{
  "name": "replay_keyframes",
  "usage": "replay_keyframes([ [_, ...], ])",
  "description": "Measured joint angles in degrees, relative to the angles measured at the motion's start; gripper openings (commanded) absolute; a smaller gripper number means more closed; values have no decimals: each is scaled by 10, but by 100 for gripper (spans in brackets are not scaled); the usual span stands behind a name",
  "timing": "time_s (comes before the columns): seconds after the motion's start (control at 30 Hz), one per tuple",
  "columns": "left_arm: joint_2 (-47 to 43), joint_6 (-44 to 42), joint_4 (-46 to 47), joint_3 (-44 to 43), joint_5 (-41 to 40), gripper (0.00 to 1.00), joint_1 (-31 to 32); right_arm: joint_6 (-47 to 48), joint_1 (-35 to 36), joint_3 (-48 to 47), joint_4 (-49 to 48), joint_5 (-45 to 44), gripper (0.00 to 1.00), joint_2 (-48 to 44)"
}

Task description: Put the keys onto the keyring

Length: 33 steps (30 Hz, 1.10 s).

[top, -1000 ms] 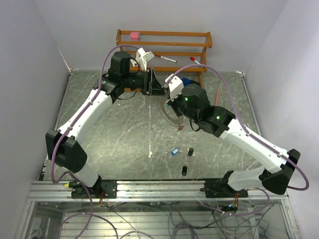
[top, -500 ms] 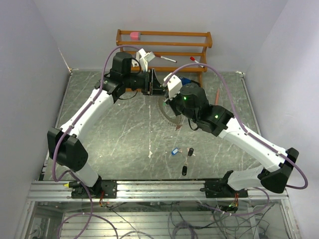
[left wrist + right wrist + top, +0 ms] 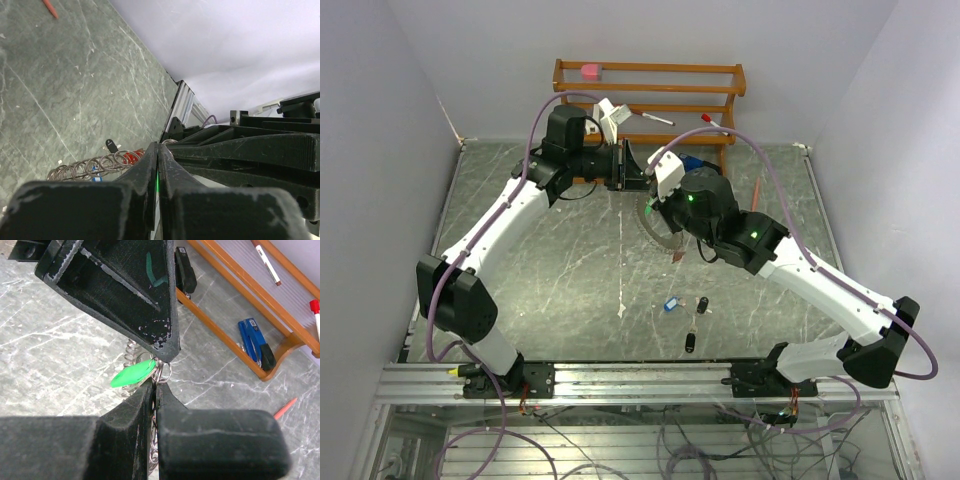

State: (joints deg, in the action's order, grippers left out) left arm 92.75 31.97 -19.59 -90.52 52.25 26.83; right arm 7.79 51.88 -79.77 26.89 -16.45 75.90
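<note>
Both arms are meeting over the far half of the surface (image 3: pixel 550 260), in front of the wooden rack (image 3: pixel 650 85). The left end effector (image 3: pixel 157 150) is clamping fully shut on the keyring (image 3: pixel 95 164), which is hanging clear with its red tag (image 3: pixel 678 256) dangling below. The right end effector (image 3: pixel 155 390) is pinching the green key (image 3: pixel 131 374), fingers pressed almost together, and the key's loop is touching the left fingertip. The blue key (image 3: pixel 670 304) and two black keys (image 3: pixel 703 305) are lying nearer the arm bases, well apart from the ring.
</note>
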Motion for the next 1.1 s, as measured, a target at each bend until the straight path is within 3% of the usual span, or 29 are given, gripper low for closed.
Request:
replay_keyframes([
  [0.33, 0, -6, -1, 0, -2, 7, 0, 0, 0, 0, 0, 0, 0, -1],
  [0.87, -1, -97, -53, -52, -2, 7, 0, -5, 0, 24, -18, 28, 0, -66],
  [0.9, -1, -99, -56, -52, -2, 10, 0, -5, 0, 25, -18, 31, 0, -66],
  [1.1, -6, -105, -57, -52, -2, 55, 8, -5, 0, 22, -14, 33, 0, -57],
])
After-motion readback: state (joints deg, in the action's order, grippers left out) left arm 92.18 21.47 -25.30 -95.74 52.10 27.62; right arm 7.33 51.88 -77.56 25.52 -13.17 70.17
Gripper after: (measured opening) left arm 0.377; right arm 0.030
